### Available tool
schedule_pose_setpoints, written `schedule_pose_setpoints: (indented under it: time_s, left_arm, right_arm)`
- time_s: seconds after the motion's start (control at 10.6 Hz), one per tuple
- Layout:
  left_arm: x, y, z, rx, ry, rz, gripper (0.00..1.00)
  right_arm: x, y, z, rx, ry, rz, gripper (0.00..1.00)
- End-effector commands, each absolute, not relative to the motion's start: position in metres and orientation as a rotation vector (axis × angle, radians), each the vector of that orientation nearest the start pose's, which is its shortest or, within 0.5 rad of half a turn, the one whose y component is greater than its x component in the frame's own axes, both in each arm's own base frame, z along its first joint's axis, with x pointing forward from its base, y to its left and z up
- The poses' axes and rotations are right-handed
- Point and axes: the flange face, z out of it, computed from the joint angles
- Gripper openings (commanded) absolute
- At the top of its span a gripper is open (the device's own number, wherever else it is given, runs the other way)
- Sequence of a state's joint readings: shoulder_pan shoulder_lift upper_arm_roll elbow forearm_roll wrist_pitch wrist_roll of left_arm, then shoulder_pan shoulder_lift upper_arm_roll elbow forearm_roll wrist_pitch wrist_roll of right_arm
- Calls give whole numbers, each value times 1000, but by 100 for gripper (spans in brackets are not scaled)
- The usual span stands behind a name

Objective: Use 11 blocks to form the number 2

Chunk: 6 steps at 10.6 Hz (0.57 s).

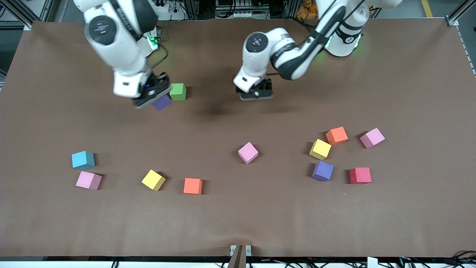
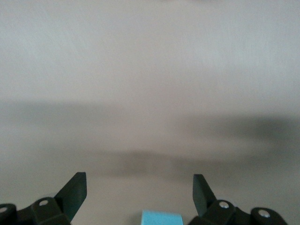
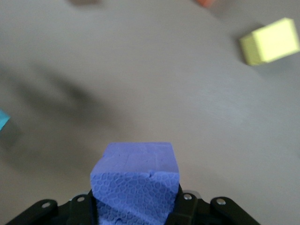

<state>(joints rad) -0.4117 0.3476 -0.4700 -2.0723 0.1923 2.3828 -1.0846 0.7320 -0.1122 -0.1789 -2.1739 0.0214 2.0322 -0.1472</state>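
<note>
Right gripper (image 1: 158, 97) up over the table beside the green cube (image 1: 178, 91), squeezing a purple block (image 3: 136, 180), half hidden. Left gripper (image 2: 139, 194) spread wide, blue block (image 2: 161, 218) cut off.

Right arm is reaching down from its base, wrist bent toward the table, end effector (image 1: 153, 97) pointing down. Its fingers (image 3: 185, 206) are clamping a purple block (image 3: 136, 185) between them, carried in the air over the table. Left arm is folding at the elbow and reaching across toward the table's middle, end effector (image 1: 256, 93) pointing down, low over the table. Its fingers (image 2: 75, 192) are standing spread apart, gripping nothing.
</note>
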Motion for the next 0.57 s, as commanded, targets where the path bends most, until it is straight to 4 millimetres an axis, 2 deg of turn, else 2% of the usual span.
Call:
schedule_pose_setpoints:
  time_s: [0.0, 0.19, 0.28, 0.47]
  left_arm:
    - [440, -399, 288, -3147, -101, -21, 100]
    - [488, -351, 291, -3134, 99, -57, 100]
    - [501, -338, 293, -3127, 157, -70, 100]
    - [531, -300, 294, -3098, 307, -87, 100]
  right_arm:
    - [406, 294, 433, -2849, -1224, 64, 39]
    - [389, 322, 416, -2762, -1438, 111, 39]
    - [378, 339, 402, -2729, -1522, 151, 39]
    - [355, 371, 381, -2663, -1669, 177, 39]
